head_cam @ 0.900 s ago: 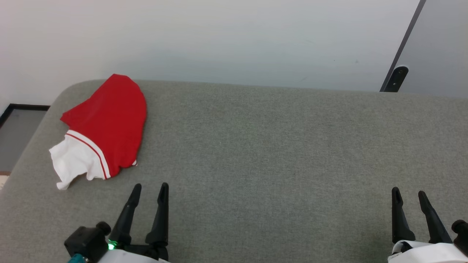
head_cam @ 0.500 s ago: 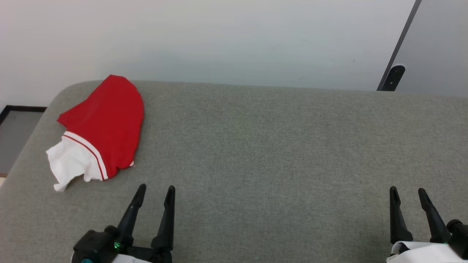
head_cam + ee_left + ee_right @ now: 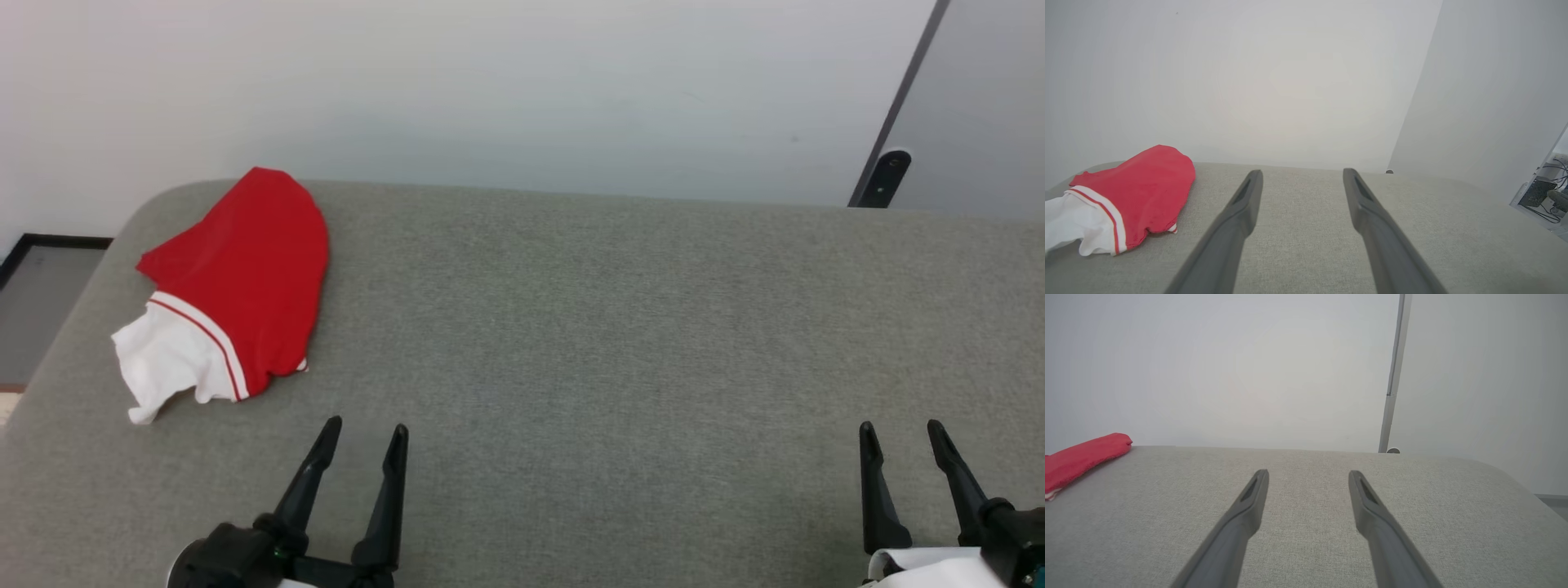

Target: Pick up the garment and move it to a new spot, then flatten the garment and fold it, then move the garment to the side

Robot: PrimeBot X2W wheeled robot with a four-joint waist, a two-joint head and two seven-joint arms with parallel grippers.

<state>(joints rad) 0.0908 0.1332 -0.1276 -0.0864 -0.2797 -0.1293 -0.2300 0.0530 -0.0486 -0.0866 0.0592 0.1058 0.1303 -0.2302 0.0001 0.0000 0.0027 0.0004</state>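
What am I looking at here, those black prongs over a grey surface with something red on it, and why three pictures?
This is a wheeled robot with two arms. The head view looks down from a camera on its head: the left jaws stand at the lower left, the right jaws at the lower right, each a pair of long dark fingers. The other two pictures come from cameras on the wrists, each looking along that arm's own fingers. Both pairs of jaws stand open and hold nothing. On the grey padded surface lies a red garment with a white sleeve end, near the far left corner, apart from both arms. Behind is a pale wall.
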